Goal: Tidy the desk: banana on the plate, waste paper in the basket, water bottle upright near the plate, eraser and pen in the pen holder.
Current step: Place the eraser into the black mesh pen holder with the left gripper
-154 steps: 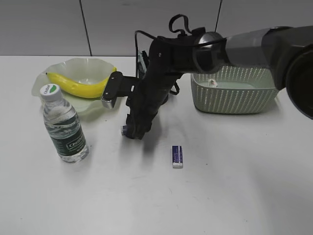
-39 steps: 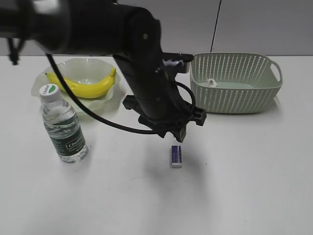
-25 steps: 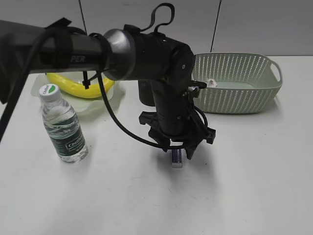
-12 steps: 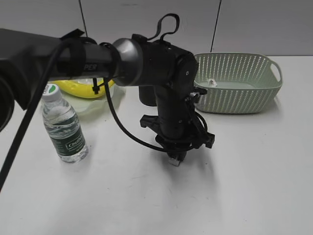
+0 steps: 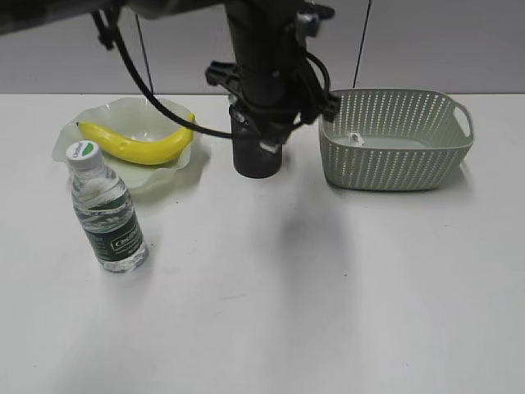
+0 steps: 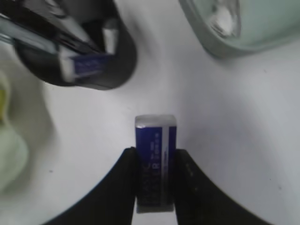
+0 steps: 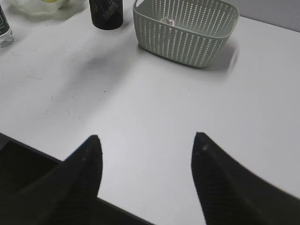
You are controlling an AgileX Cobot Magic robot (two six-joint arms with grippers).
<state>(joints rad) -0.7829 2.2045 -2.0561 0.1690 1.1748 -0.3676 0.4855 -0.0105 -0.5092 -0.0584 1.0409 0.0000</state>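
while left hand (image 6: 155,180) pinches one eraser (image 6: 155,161), right hand (image 7: 145,176) spread; one basket (image 5: 394,139).

right gripper (image 7: 146,161): jaws spread wide, nothing between them, above the desk's near edge
desk (image 7: 140,108): white
basket (image 7: 185,30): by the far edge, a small white scrap inside
pen holder (image 7: 107,13): left of the basket
plate (image 7: 40,5): far left corner
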